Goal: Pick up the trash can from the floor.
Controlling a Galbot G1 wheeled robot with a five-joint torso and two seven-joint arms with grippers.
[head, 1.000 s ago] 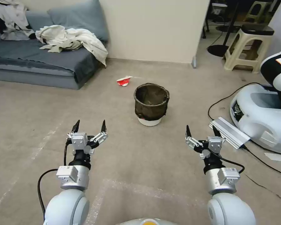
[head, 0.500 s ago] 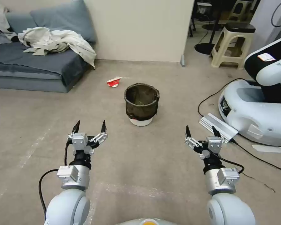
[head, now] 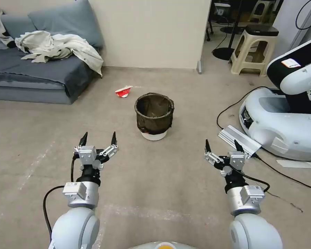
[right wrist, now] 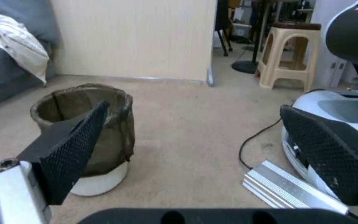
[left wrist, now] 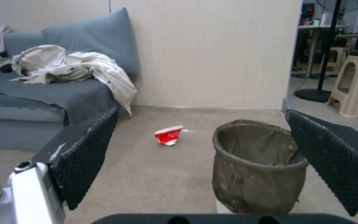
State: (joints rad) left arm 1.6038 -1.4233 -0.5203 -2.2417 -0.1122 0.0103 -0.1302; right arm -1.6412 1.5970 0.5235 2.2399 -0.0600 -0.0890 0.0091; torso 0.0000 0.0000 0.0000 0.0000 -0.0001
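On the floor (head: 169, 180) ahead, between both arms but farther off, stands the trash can (head: 154, 116), upright. The left pincer (head: 98, 139) and right pincer (head: 222, 146) hang wide open, holding nothing, well short of it. This looks like the getting-close step; next, one pincer must reach its rim.

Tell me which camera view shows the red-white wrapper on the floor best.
The left wrist view: the crumpled wrapper lies unobstructed on the floor, between the open fingers, beside the trash can. The head view shows it smaller and farther off, beyond the can. The right wrist view looks at the can and a stool instead.
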